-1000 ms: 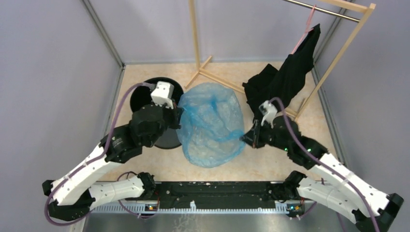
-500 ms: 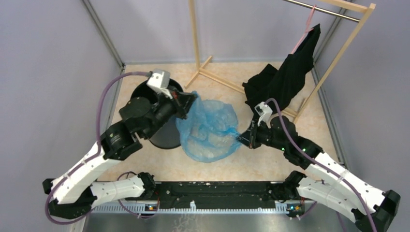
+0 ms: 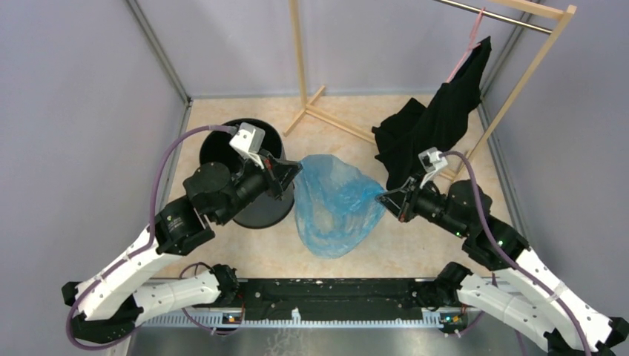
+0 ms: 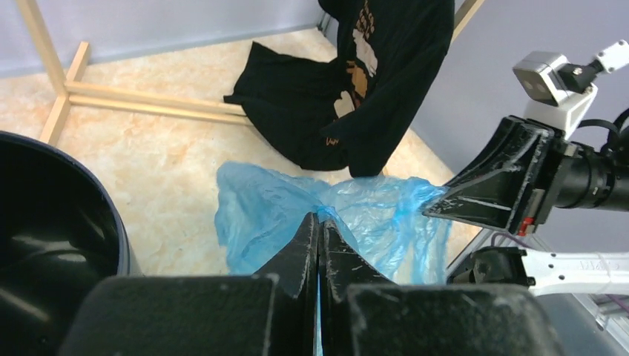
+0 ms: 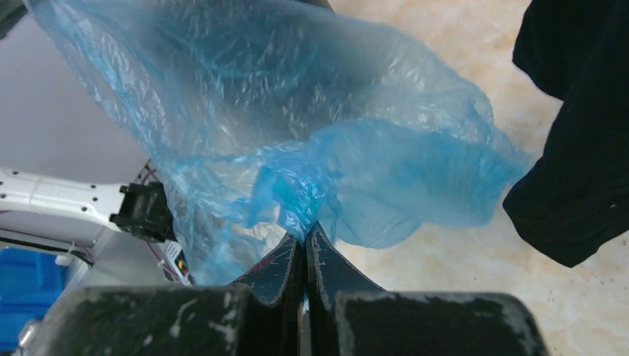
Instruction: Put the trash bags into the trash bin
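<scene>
The light-blue translucent trash bag (image 3: 337,208) hangs stretched between my two grippers, above the floor and just right of the trash bin (image 3: 259,211). The bin is glossy black, round and open-topped; its wall shows in the left wrist view (image 4: 52,222). My left gripper (image 3: 295,167) is shut on the bag's left edge (image 4: 319,213). My right gripper (image 3: 380,199) is shut on the bag's right edge (image 5: 305,226). The bag (image 5: 297,141) sags below both pinch points.
A wooden rack (image 3: 348,126) stands at the back with a black cloth garment (image 3: 438,122) draped from it to the floor, right behind my right gripper. Grey walls enclose left, back and right. The black base rail (image 3: 326,289) runs along the near edge.
Both grippers rose and moved slightly closer together, the left one to the right. The bag was pulled taut and narrower between them and shifted slightly right of the bin.
</scene>
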{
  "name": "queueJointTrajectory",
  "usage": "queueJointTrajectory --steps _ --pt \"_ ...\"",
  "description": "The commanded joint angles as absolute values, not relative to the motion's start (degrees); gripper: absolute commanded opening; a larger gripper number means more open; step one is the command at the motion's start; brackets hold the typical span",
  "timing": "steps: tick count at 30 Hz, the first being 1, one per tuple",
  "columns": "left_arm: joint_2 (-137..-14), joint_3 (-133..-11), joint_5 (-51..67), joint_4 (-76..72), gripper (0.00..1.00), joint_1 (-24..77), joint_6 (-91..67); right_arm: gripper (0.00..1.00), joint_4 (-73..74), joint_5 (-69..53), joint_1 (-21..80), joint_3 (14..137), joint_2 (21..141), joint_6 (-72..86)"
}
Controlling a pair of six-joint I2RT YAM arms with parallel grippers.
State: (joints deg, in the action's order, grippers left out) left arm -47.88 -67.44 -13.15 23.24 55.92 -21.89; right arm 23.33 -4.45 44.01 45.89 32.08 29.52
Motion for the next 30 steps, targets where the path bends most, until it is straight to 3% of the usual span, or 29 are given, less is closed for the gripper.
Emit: queueJointTrajectory --steps 1,6,11,16,23,30 --pt "-49.8 -72.7 -10.0 26.1 0.00 56.0 -20.4 0.00 21.2 -8.3 43.9 48.7 35.6 27.1" --pt "-52.6 -79.8 3.1 26.5 0.00 56.0 -16.1 0.00 11.5 -22.3 44.8 52.9 44.4 31.3" --pt "-54.2 -76.2 7.6 22.7 0.00 56.0 -18.3 0.05 7.3 -15.0 52.1 57.7 51.6 30.5" --pt "-58.0 -75.0 8.4 22.6 0.00 56.0 -19.8 0.12 1.2 -17.8 54.0 55.6 54.5 32.8" --pt "-59.0 -72.6 7.2 20.1 0.00 56.0 -19.3 0.35 -11.3 -18.1 54.0 46.3 49.0 37.9" --pt "-60.1 -72.6 7.8 17.8 0.00 56.0 -19.2 0.73 -12.9 -14.1 54.3 44.3 49.7 38.6"
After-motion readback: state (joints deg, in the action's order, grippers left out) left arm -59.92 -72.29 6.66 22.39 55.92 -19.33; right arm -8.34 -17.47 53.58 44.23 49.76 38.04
